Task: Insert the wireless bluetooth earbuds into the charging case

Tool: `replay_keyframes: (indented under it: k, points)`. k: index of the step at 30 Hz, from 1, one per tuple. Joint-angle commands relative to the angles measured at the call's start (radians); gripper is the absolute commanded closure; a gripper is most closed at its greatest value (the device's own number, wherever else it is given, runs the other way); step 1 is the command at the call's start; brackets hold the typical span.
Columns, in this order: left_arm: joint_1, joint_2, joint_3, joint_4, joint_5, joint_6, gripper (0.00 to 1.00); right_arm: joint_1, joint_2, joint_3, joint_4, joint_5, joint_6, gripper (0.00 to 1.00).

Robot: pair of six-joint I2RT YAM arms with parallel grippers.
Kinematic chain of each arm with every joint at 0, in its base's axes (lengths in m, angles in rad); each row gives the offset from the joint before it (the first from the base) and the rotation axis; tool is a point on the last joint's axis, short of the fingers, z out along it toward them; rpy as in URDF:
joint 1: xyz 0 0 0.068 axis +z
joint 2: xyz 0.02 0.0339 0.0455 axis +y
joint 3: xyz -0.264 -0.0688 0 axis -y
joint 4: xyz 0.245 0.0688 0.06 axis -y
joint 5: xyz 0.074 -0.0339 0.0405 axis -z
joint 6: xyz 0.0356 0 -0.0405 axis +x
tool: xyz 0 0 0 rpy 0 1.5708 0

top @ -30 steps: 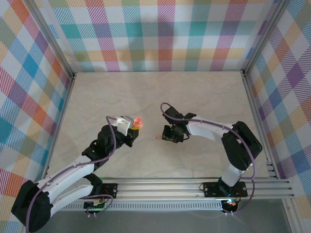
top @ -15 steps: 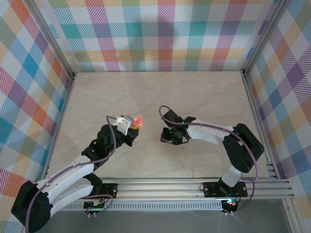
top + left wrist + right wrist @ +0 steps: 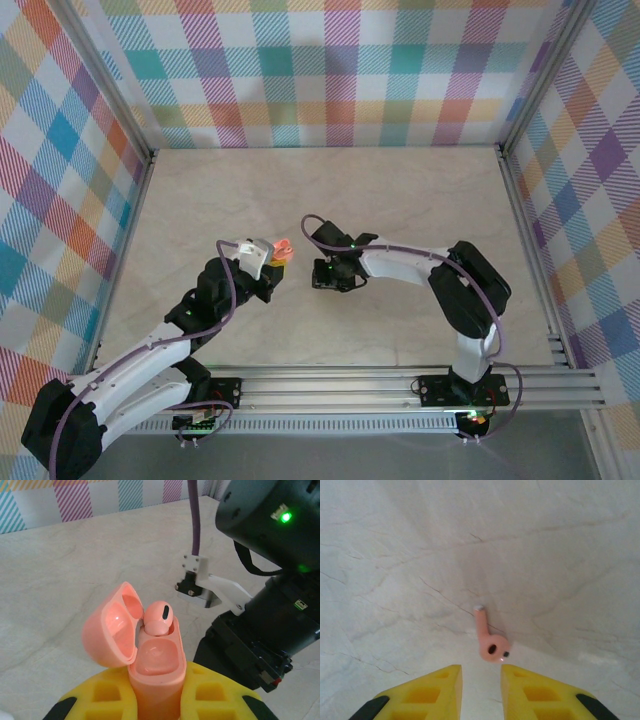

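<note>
The left gripper point(image 3: 157, 702), whose fingers point(image 3: 102, 695) are moulded in yellow plastic with square recesses, is clamped on the lower body of the charging case point(image 3: 156, 672), which is held off the table point(image 3: 60, 580). The case is a smooth, glossy, pinkish-orange pebble, and its domed lid point(image 3: 111, 630) is swung open to the left on a hinge. The seated earbud point(image 3: 159, 617), of the same colour, is lodged in the far well, and its rounded head is marked by a dark oval slot. The near well point(image 3: 157, 655) is seen as a bare rounded hollow. The right gripper point(image 3: 481, 680) is held low over the table with its yellow fingers parted. The loose earbud point(image 3: 490, 641) lies flat on the pale, grey-veined, marble-patterned surface just beyond that gap, with its pale-tipped stem pointing away and two dark spots on its bulb. A green light point(image 3: 286, 516) glows on the right arm's black housing, beside a purple cable point(image 3: 194, 525). The enclosure is lined with plaid-patterned walls point(image 3: 330, 70).
</note>
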Motion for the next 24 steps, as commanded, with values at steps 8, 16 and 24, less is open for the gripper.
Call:
replay_keyframes:
  k: [8,16,24]
  points:
    - [0.009,-0.002,0.031,-0.001,-0.009,0.024,1.0,-0.026,0.087,0.089,-0.07,-0.041,-0.127,0.73]
    - [0.009,0.012,0.038,-0.001,-0.008,0.027,1.0,-0.1,0.08,0.055,-0.091,-0.031,-0.155,0.73]
    - [0.009,0.018,0.044,-0.007,-0.013,0.027,1.0,-0.153,0.042,0.015,-0.058,-0.036,-0.239,0.75]
